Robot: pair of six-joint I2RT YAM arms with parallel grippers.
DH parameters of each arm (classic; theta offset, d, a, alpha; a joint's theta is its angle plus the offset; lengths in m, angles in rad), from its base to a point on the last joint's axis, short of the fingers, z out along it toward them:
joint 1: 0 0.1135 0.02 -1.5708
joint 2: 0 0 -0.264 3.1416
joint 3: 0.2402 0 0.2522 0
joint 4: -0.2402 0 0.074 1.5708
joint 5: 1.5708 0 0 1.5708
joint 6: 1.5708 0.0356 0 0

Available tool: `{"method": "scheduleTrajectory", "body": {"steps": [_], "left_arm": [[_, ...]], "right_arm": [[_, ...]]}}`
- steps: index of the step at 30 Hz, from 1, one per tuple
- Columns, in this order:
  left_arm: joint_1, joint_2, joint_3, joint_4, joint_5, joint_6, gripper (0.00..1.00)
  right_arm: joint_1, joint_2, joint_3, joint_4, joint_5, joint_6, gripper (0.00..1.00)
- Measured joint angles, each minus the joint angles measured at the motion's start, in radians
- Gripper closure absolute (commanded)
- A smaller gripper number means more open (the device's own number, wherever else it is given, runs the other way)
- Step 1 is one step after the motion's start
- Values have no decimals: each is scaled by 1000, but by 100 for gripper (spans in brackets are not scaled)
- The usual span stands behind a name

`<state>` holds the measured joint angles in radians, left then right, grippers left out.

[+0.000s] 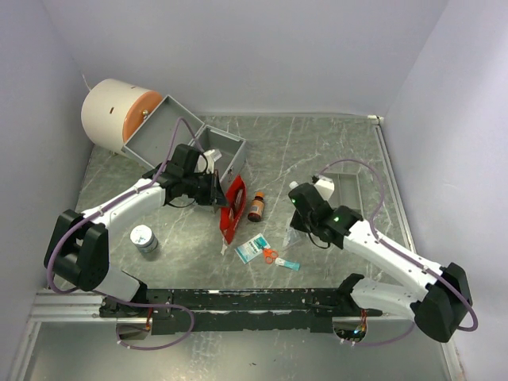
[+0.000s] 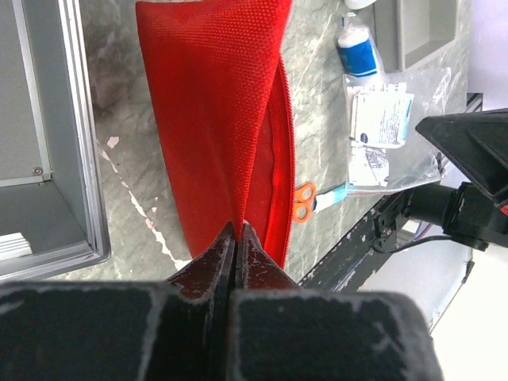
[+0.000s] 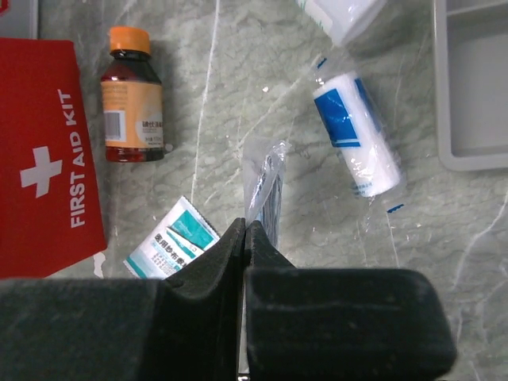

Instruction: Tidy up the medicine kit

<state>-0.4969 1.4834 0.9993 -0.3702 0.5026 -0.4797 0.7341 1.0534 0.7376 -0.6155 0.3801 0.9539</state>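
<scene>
**Both jaws pinching: pouch on the left, clear bag on the right**

The left gripper (image 2: pixel 238 238) is clamping fully shut on the near edge of the red pouch (image 2: pixel 210 111), its fingertips meeting on the fabric. The pouch is rising straight ahead of the jaws, standing on edge with its zipped mouth gaping slightly to their right. Just to the left of the jaws, the open grey case (image 2: pixel 55 167) is lying close beside the pouch. Further off to the right, orange-handled scissors (image 2: pixel 302 202) are showing past the pouch.

The right gripper (image 3: pixel 244 236) is likewise closing completely, and it appears to be nipping a gathered fold of a clear bag (image 3: pixel 266 178) right at its tips. A teal sachet (image 3: pixel 171 238) is lying just left of the jaws. Further ahead and left, a brown bottle (image 3: pixel 131 99) with an orange cap is resting on its side beside the pouch. Ahead and right, a blue-and-white roll (image 3: pixel 353 131) is lying next to a shallow tray (image 3: pixel 472 87).

Judging by this, the loading step is beginning: one arm is holding the pouch open while the other is fetching contents. The next move is calling for the bag to be lifted and carried left to the pouch mouth, with the left grip kept firm so the opening does not collapse.
</scene>
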Motion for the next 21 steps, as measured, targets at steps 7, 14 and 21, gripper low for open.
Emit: {"method": "scheduleTrajectory", "body": {"steps": [7, 14, 21], "left_arm": [[0, 0, 0, 49, 25, -59, 93], [0, -10, -16, 80, 25, -90, 93], [0, -12, -37, 113, 25, -136, 93]], "right_arm": [[0, 47, 145, -101, 24, -67, 100], [0, 98, 240, -113, 17, -126, 100], [3, 167, 398, -131, -7, -142, 100]]}}
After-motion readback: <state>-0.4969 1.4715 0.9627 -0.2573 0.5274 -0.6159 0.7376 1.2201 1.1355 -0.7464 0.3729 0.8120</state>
